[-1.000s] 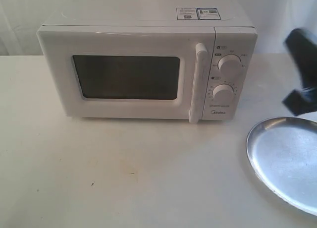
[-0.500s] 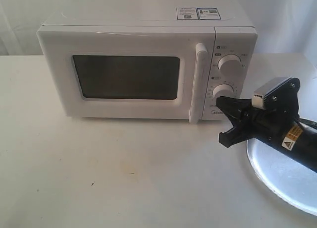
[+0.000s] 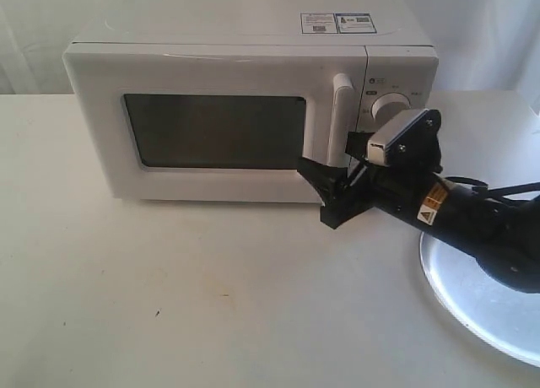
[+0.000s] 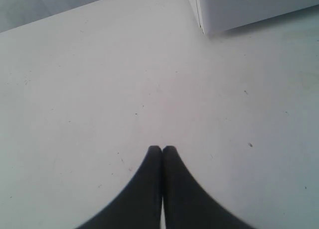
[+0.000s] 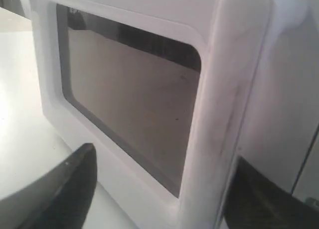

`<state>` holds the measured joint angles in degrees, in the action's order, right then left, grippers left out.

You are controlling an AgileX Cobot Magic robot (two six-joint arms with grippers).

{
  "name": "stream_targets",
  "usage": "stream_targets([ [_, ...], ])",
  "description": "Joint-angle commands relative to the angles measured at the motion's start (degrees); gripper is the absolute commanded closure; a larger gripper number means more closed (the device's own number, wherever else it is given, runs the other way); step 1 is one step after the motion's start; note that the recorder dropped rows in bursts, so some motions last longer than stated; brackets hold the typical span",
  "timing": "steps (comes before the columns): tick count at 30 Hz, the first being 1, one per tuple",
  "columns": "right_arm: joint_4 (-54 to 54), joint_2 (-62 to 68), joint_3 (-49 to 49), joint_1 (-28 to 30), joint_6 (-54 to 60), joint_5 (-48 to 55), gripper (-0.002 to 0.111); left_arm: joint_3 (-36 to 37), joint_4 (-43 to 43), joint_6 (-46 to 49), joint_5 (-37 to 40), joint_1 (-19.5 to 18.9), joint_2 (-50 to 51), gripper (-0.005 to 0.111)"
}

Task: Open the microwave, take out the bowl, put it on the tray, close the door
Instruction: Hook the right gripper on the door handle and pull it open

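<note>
The white microwave [image 3: 219, 63] stands at the back of the table, and its door [image 3: 110, 126] is shut. My right gripper [image 3: 331, 170] is open at the lower part of the vertical bar handle [image 3: 341, 110]. In the right wrist view the handle [image 5: 227, 104] stands between the two fingers of the right gripper [image 5: 162, 164], and neither finger visibly touches it. The silver tray [image 3: 472, 299] lies at the right front, partly under the right arm. My left gripper [image 4: 162, 150] is shut on nothing above bare table. The bowl is hidden; the dark window [image 3: 215, 131] shows nothing inside.
The upper dial [image 3: 388, 108] shows above my right arm, which covers the lower one. A corner of the microwave [image 4: 239, 7] lies ahead of the left gripper. The white table [image 3: 169, 295] stretches in front of the microwave. A pale curtain hangs behind.
My right arm has swung in from the right edge, passed over the tray and reached the door handle with its jaws open. The door has stayed shut.
</note>
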<state>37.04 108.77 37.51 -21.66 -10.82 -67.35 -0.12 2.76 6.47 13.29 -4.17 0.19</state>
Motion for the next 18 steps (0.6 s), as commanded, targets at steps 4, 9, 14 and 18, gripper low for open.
stream_targets([
  [4,2.56,2.06,2.56,-4.62,0.62,8.83,0.103,0.12,-0.2,-0.24,0.0,0.23,-0.19,0.107],
  [9,7.14,0.98,1.46,-4.62,1.57,9.06,0.108,0.12,-0.2,-0.24,0.0,0.23,-0.19,0.107],
  [14,16.21,-3.17,-0.18,-4.62,2.82,8.58,0.108,0.12,-0.2,-0.24,0.0,0.23,-0.19,0.107],
  [18,16.85,-7.97,-4.12,-4.62,3.15,8.59,0.108,0.12,-0.2,-0.24,0.0,0.23,-0.19,0.107],
])
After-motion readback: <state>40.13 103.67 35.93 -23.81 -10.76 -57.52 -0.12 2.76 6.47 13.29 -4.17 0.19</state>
